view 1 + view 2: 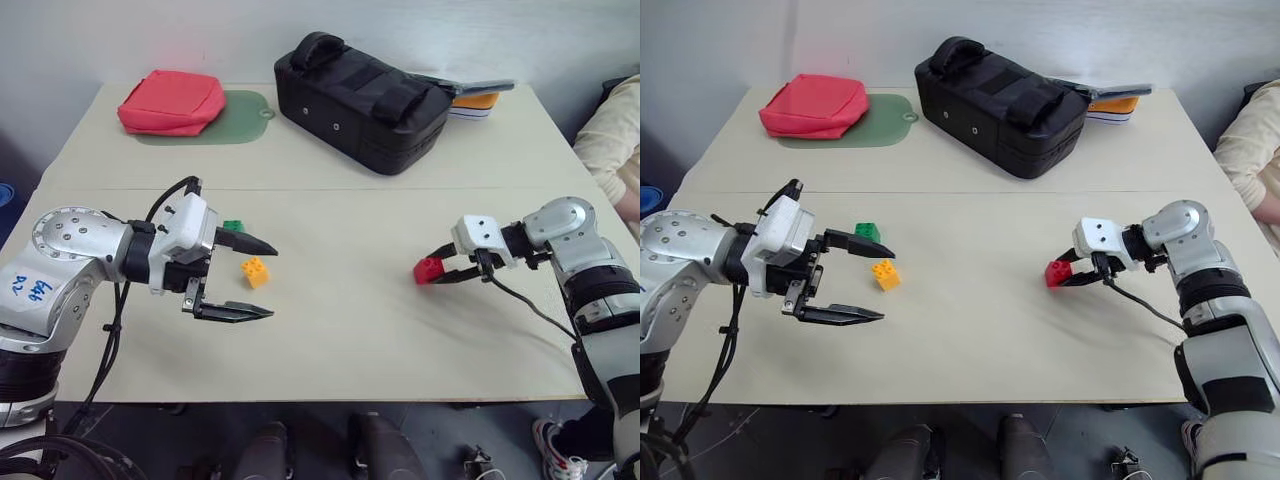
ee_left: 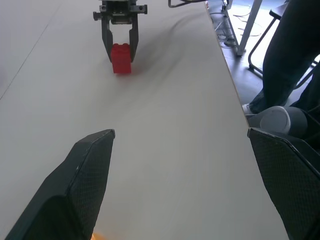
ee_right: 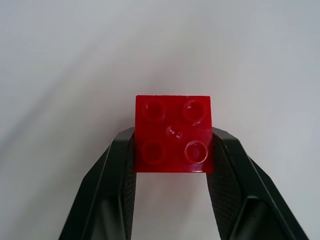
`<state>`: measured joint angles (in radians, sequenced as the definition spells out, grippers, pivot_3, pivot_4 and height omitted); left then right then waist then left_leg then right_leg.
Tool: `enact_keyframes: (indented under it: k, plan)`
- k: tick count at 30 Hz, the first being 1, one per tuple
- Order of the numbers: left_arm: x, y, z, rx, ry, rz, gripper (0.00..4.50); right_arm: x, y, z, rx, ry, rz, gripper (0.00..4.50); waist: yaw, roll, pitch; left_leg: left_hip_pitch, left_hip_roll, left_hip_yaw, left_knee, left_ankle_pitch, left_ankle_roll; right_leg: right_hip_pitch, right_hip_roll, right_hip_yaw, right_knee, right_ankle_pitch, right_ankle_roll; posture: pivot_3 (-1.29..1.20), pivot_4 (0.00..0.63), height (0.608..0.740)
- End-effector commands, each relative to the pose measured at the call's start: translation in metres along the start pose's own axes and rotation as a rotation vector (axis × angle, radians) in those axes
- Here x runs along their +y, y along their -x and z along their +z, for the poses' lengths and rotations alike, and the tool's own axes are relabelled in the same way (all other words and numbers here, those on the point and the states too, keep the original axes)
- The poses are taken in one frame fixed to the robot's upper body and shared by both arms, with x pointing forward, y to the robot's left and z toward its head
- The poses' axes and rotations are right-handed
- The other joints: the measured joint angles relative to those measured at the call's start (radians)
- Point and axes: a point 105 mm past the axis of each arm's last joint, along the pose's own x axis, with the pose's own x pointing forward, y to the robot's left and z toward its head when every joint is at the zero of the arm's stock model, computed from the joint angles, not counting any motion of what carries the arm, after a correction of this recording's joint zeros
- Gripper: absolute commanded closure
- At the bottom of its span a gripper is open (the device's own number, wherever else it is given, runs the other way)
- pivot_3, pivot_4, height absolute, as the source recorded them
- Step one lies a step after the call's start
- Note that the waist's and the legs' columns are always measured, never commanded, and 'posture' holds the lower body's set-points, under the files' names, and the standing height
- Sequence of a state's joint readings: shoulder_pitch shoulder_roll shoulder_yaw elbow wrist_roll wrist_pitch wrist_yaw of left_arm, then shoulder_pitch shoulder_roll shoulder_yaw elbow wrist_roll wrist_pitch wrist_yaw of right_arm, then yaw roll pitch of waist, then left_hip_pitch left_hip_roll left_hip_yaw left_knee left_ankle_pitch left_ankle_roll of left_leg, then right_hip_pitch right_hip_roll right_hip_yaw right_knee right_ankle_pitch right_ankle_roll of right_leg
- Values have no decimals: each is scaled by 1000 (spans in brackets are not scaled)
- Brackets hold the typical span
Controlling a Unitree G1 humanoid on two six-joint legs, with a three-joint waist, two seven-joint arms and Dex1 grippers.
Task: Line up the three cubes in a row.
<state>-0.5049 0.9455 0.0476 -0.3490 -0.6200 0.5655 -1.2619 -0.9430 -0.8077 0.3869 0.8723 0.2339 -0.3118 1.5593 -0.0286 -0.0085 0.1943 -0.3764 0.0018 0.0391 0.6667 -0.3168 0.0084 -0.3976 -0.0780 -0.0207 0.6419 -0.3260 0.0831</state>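
Head stereo pair looking down over table (image 1: 330, 340), right wrist view close, left wrist view farther off, sharing red brick (image 3: 173, 134)

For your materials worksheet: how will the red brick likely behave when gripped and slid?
The red brick looks like hard plastic, so probably stiff under the right gripper jaws. Its glossy sides may slip. Flat, squat faces suggest sliding, not rolling.

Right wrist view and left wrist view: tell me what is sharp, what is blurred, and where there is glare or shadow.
Right wrist view: the red cube is sharp, small glints on its studs; the right gripper flanking it looks softer, and the table shades gently darker toward one side. Left wrist view: the left gripper's fingers are near and blurred; the red cube sits crisp, with a faint shadow beside it.
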Motion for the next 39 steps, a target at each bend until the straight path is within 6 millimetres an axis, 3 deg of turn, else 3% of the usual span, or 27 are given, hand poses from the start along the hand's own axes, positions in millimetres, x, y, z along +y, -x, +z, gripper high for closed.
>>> enact_keyframes:
  k: [1, 6, 12, 18, 25, 37, 39]
  plan:
    - [-13, -7, 9, -27, -43, -64, 0, 17, 10, 36, -150, -18, 83, 3030, 1, 0, 0, 0, 0, 0, 0, 0, 0, 0, 0, 0, 0, 0, 0, 0, 150, 740]
    - [-17, -15, 12, -53, -58, -114, 0, 70, -5, 48, -95, 75, 163, 3030, 12, 0, 0, 0, 0, -2, 1, 0, 0, 2, 0, -1, -1, 0, 0, 0, 150, 740]
    - [-19, -25, 8, -42, -95, -156, 0, 100, -27, 47, -17, 39, 96, 3030, 18, 0, 0, 1, 0, -1, 1, 0, 0, 2, 0, 0, -1, 0, 0, 0, 150, 740]
    - [-18, -28, 4, -29, -116, -162, 0, 93, -38, 38, 83, -20, -65, 3030, 24, 0, 0, 1, -1, -1, 1, 0, 0, 2, 0, 1, -4, 0, 0, 0, 150, 740]
    - [-18, -28, -1, -15, -116, -153, 0, 103, -41, 50, 24, -37, -40, 3030, 26, 0, 0, 1, -1, -1, 1, 0, 1, 2, 0, 1, -4, 0, 0, 0, 150, 740]
    - [-14, -29, 0, -42, -82, -128, 0, 100, -46, 31, 66, -17, -17, 3030, 25, 0, 0, 1, -1, -1, 1, 0, 1, 2, 0, 1, -4, 0, 0, 0, 150, 740]
    - [-14, -31, 0, -43, -84, -127, 0, 99, -47, 31, 59, -30, -10, 2262, 25, 0, 0, 1, -1, -1, 1, 0, 1, 2, 0, 1, -4, 0, 0, 0, 150, 740]
